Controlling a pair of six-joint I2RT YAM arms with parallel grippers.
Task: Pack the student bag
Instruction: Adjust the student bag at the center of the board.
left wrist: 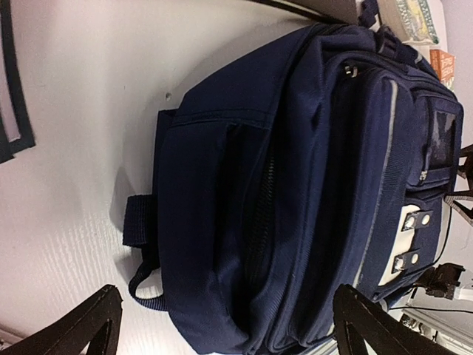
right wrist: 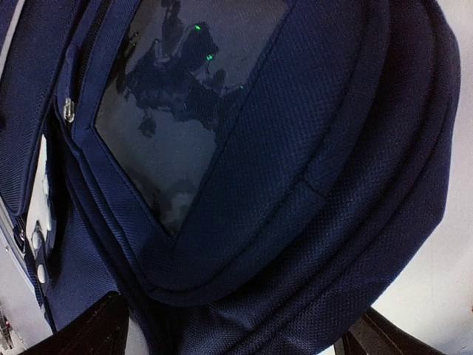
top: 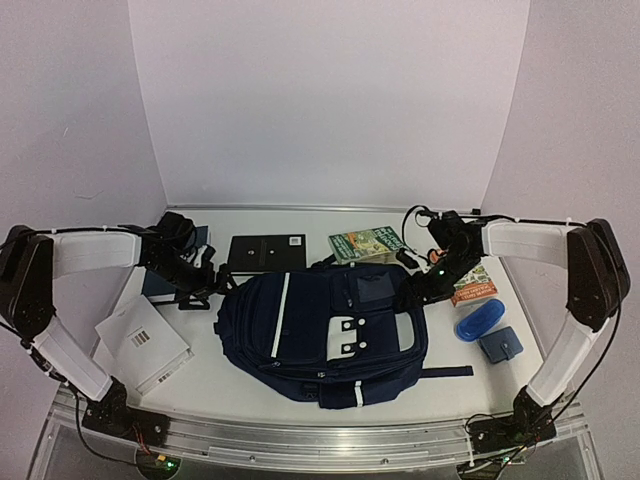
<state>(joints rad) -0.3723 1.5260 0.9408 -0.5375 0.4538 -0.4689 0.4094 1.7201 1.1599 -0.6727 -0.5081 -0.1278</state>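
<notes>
Navy fabric fills the middle of the table (top: pixel 230 385): the student bag (top: pixel 320 335) lies flat on its back, front pocket up, its top end toward the left and a strap trailing from its right end. All its compartments look zipped shut, so the step in hand is probably opening one before anything goes in.

To do that well, one arm should pin the cloth while the other takes a zip pull. The small metal pull (right wrist: pixel 68 109) beside the clear window pocket (right wrist: pixel 185 103) is a likely target, though the right wrist view is too close and dark to be sure which zip it serves. The pull should be drawn along the line of the teeth, low and slow, so the soft bag does not slide or bunch. The things to pack sit around the bag: a green book (top: pixel 365 243), a black notebook (top: pixel 265 252), a white booklet (top: pixel 140 340), an orange book (top: pixel 476 287) and a blue pouch (top: pixel 480 320).

The left gripper (top: pixel 205 277) hangs by the bag's far left corner, its fingers (left wrist: pixel 92 325) spread wide and holding nothing. The right gripper (top: pixel 428 282) hovers just above the far right corner, fingers (right wrist: pixel 92 329) equally splayed, touching nothing that shows.
</notes>
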